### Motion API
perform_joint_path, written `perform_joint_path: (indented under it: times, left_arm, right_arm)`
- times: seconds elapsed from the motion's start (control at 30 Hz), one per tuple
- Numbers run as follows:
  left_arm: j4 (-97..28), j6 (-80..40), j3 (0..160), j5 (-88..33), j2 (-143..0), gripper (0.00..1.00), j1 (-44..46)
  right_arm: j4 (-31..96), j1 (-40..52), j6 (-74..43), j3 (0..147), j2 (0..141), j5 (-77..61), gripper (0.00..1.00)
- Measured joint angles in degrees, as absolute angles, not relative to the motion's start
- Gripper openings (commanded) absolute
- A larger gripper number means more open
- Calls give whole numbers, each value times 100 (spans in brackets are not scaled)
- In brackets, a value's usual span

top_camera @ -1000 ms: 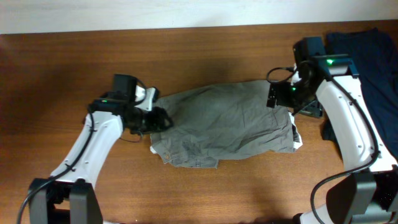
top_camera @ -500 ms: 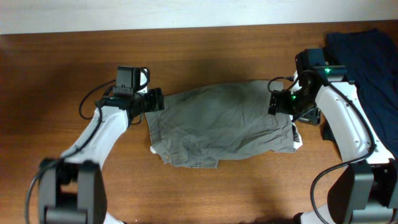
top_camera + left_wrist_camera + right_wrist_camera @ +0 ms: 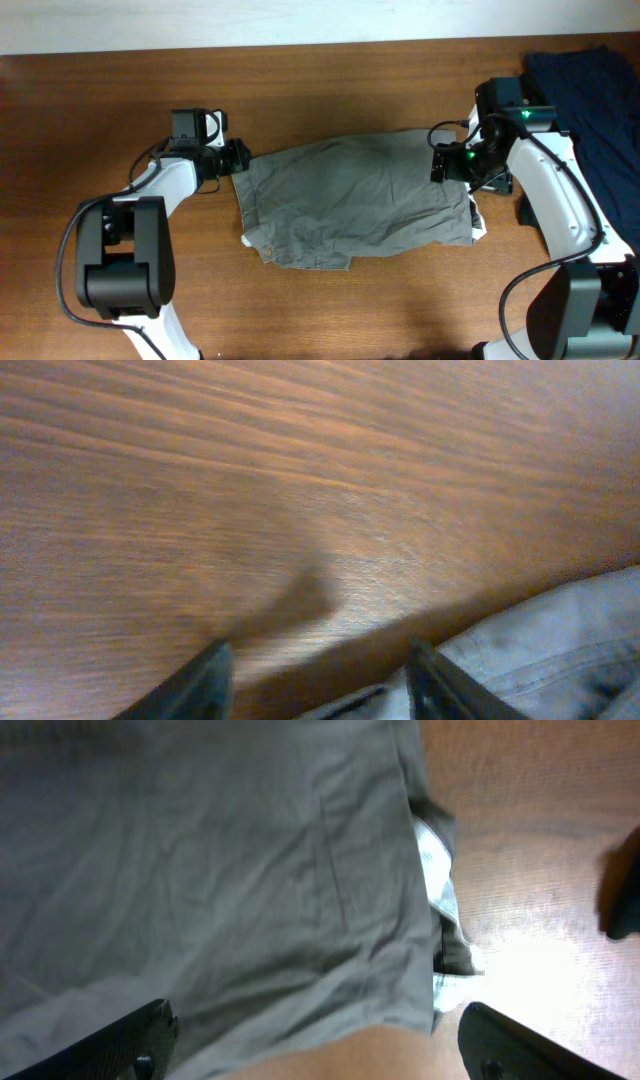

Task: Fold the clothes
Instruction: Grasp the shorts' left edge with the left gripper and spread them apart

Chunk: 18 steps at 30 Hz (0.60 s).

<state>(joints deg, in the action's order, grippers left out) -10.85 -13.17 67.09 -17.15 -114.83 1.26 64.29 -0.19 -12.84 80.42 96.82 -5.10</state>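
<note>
overhead shows the shorts (image 3: pixel 355 200) lying spread out and wrinkled on the tabletop (image 3: pixel 330 90), with pale lining (image 3: pixel 478 222) poking out at the edge on the right tool's side. the left tool (image 3: pixel 238 157) sits just beside the shorts' far left corner. its wrist view shows the fingers spread with bare wood and a bit of the cloth between them, holding nothing, and the cloth edge close by one finger. the right tool (image 3: pixel 440 165) hangs over the shorts' far right corner, fingers wide apart, with cloth below them and nothing pinched. a navy garment (image 3: pixel 590 90) lies beyond the shorts, past the right arm.

the shorts look light, soft and limp, so they will likely sag and drag rather than keep their shape, and a shallow pinch may catch only the top layer. the seamed edges at the two far corners seem the firmest places to take hold. lifting both corners together should carry the far edge over toward the near edge without much bunching.
</note>
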Motion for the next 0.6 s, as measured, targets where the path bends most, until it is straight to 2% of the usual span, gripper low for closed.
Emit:
perform_joint_path:
  times: [0.03, 0.1, 0.2, 0.33, 0.4, 0.53, 0.6]
  left_arm:
    - [-1116, -1253, 6722, -1883, -11515, 31, 130]
    - [-1197, -1258, 6733, -2106, -11550, 31, 150]
    - [-1516, -1203, 6766, -2445, -11559, 43, 180]
    - [-1850, -1061, 6866, -2506, -11533, 64, 198]
    - [-1973, -913, 6893, -2440, -11496, 70, 246]
    - [-2123, -639, 6921, -2318, -11459, 68, 301]
    - [-2300, -497, 6949, -2206, -11441, 54, 298]
  right_arm:
    - [6357, -21, -1284, 8042, 9682, -510, 94]
    - [6243, -21, -1284, 8042, 9682, -515, 94]
    - [6184, -21, -1282, 8042, 9682, -530, 94]
    - [6189, -21, -1284, 8042, 9682, -532, 94]
    - [6202, -21, -1286, 8042, 9682, -530, 94]
    - [6235, -19, -1282, 8042, 9682, -532, 94]
    - [6246, -21, -1286, 8042, 9682, -530, 94]
